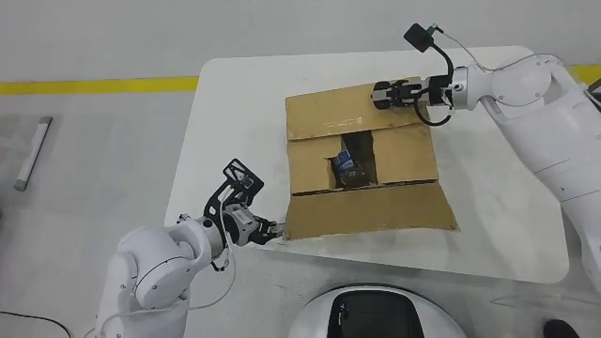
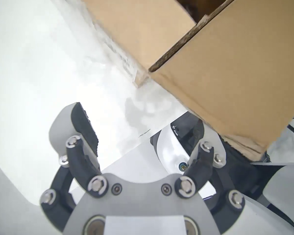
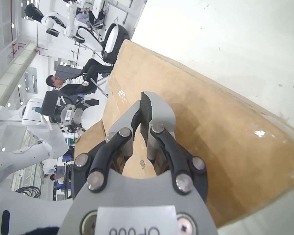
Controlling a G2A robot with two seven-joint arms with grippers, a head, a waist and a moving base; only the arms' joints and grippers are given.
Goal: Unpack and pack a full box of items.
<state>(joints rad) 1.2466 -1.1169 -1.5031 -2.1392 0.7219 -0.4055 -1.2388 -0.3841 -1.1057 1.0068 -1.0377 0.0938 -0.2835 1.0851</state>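
Observation:
A brown cardboard box point(image 1: 406, 155) sits mid-table with its flaps partly folded over. Through the gap between them shows a dark item with a blue part point(image 1: 346, 161). My right gripper point(image 1: 392, 93) rests over the far flap point(image 3: 210, 123); its fingers are shut point(image 3: 143, 110) with nothing visible between them. My left gripper point(image 1: 273, 232) is at the box's near left corner, open point(image 2: 142, 128). One pad point(image 2: 84, 125) stands over bare table, while the other finger point(image 2: 205, 151) lies under the corner of the near flap point(image 2: 223, 79).
The white table point(image 1: 239, 131) has free room left of the box and along its right side point(image 1: 507, 207). Its near edge runs close to my left gripper. A yellow floor line point(image 1: 94, 84) and a grey bar point(image 1: 28, 150) lie off to the left.

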